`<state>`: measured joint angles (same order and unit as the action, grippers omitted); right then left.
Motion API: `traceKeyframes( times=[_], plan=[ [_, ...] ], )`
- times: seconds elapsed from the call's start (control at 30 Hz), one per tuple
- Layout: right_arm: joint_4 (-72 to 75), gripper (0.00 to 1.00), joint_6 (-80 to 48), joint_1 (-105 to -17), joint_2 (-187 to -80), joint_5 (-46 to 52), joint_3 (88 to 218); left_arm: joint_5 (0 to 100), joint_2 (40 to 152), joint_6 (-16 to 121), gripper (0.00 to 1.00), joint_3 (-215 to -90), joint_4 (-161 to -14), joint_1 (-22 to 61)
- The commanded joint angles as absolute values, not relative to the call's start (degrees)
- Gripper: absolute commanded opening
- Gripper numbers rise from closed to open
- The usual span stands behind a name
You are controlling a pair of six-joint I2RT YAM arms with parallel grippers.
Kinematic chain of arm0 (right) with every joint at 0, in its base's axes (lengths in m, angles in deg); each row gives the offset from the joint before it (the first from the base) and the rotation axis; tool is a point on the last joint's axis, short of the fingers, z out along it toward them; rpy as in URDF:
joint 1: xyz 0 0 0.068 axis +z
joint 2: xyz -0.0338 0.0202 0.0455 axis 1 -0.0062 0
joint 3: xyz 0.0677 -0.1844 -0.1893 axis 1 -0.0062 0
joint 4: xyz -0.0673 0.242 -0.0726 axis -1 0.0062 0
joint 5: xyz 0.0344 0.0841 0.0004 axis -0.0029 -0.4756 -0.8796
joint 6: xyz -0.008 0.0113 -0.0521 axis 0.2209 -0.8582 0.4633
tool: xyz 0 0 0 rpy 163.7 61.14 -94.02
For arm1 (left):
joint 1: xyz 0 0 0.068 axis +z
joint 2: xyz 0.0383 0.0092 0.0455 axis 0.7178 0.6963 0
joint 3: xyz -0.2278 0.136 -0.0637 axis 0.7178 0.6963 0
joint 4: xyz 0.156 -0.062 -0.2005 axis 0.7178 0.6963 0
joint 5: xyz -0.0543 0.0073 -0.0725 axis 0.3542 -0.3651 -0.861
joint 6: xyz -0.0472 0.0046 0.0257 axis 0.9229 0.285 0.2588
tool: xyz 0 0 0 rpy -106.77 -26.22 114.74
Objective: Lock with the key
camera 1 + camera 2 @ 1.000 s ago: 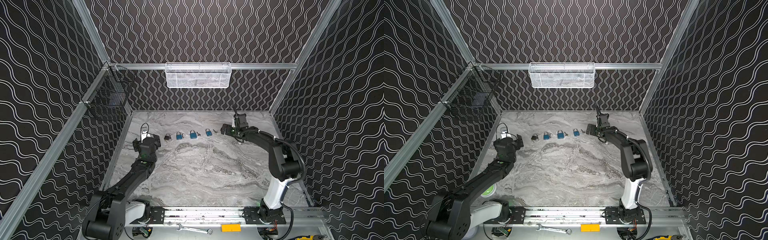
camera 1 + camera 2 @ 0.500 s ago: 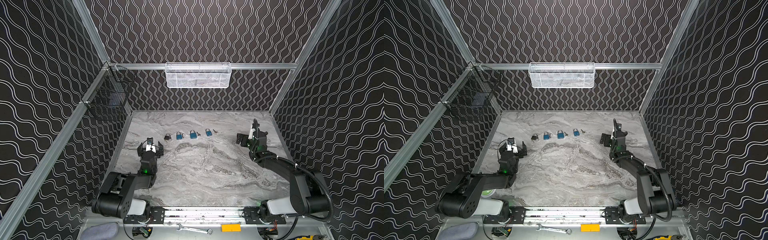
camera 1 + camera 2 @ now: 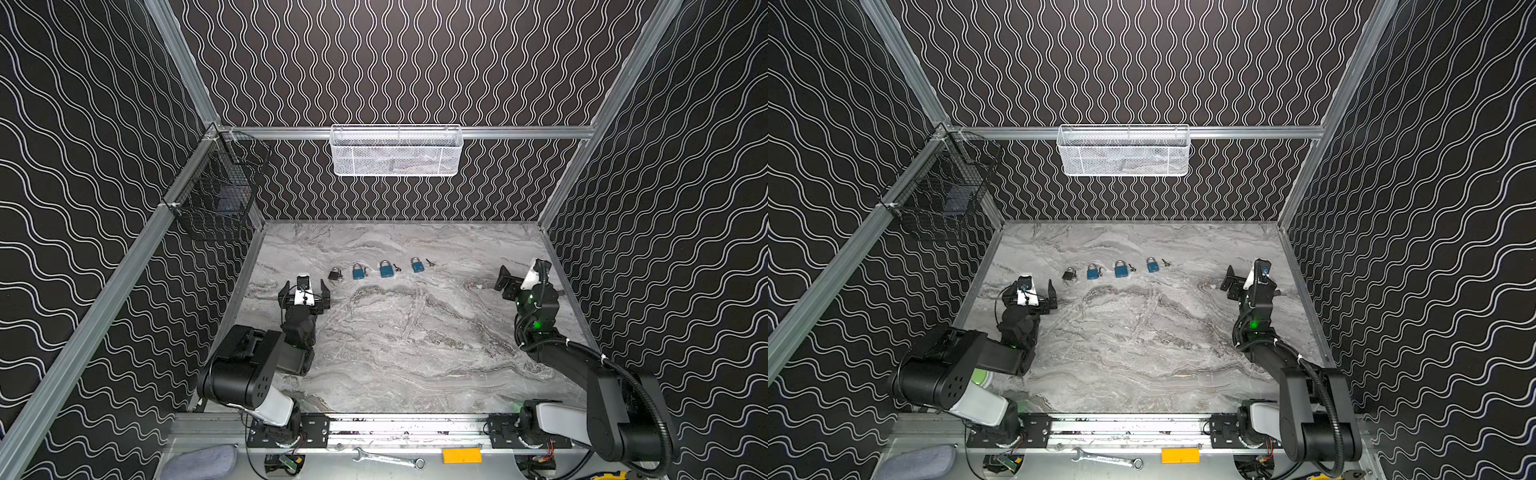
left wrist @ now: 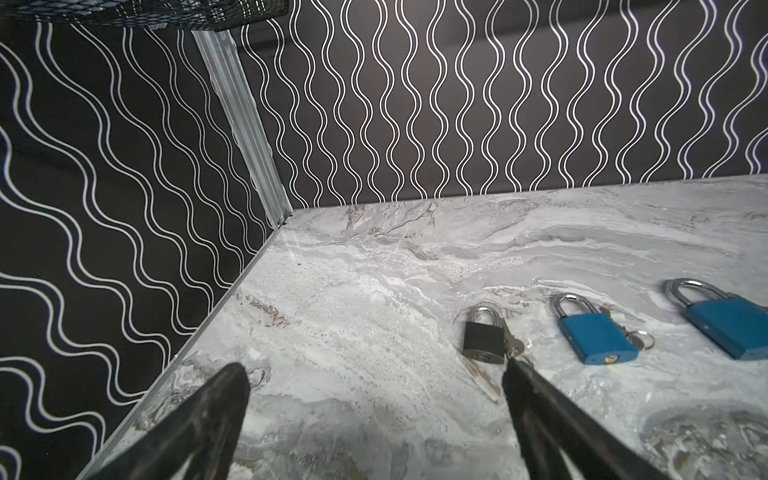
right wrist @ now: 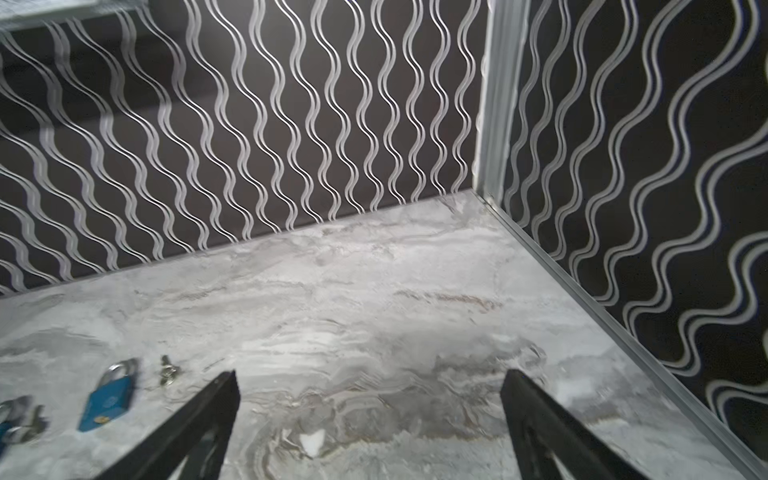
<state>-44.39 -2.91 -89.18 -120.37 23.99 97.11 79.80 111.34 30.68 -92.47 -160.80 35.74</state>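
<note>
A black padlock [image 3: 335, 274] [image 4: 484, 338] and three blue padlocks [image 3: 386, 269] [image 4: 594, 336] lie in a row across the far part of the marble table [image 3: 395, 340]. A small key [image 4: 514, 347] rests against the black one, and another key [image 3: 430, 262] [image 5: 167, 372] lies beside the rightmost blue padlock [image 5: 109, 395]. My left gripper [image 3: 304, 284] [image 4: 374, 368] is open and empty, just short of the black padlock. My right gripper [image 3: 521, 274] [image 5: 369, 376] is open and empty over bare table near the right wall, well right of the row.
A white mesh basket [image 3: 396, 151] hangs on the back wall and a black wire basket [image 3: 216, 195] on the left wall. A wrench [image 3: 388, 459], an orange block [image 3: 461, 456] and a grey cloth [image 3: 199, 461] lie on the front rail.
Both arms have folded back toward the front. The right gripper left the key by the rightmost padlock and swung to the right wall. The left gripper drew back from the row's left end.
</note>
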Motion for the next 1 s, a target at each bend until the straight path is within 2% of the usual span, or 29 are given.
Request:
traceKeyframes(
  times=[0.0, 0.23, 0.33, 0.43, 0.53, 0.67, 0.97],
  plan=[
    [-53.4, 1.00, -0.4, -90.0, -124.7, 26.3, 93.3, 78.8, 111.4, 29.3, 0.99, -93.0, -162.1, 35.9],
    [-73.2, 1.00, 0.9, -91.8, -134.9, 21.1, 88.2, 79.7, 111.1, 29.6, 0.99, -93.8, -160.2, 35.9],
    [-62.5, 1.00, 0.8, -91.8, -132.1, 19.5, 91.0, 80.6, 111.1, 29.9, 0.99, -93.9, -159.9, 35.9],
    [-67.9, 1.00, 1.8, -91.7, -134.3, 19.8, 90.6, 81.4, 110.7, 30.4, 0.99, -95.0, -157.4, 35.9],
    [-62.6, 1.00, 0.9, -91.8, -133.3, 19.2, 92.1, 81.5, 110.5, 30.5, 0.99, -96.0, -155.2, 35.9],
    [-66.0, 1.00, 1.4, -91.8, -134.4, 18.9, 91.4, 81.5, 110.5, 30.5, 0.99, -95.9, -155.4, 35.9],
    [-63.7, 1.00, 1.3, -91.8, -134.2, 18.7, 92.2, 81.8, 110.4, 30.5, 0.99, -96.8, -153.6, 35.9]
  ],
)
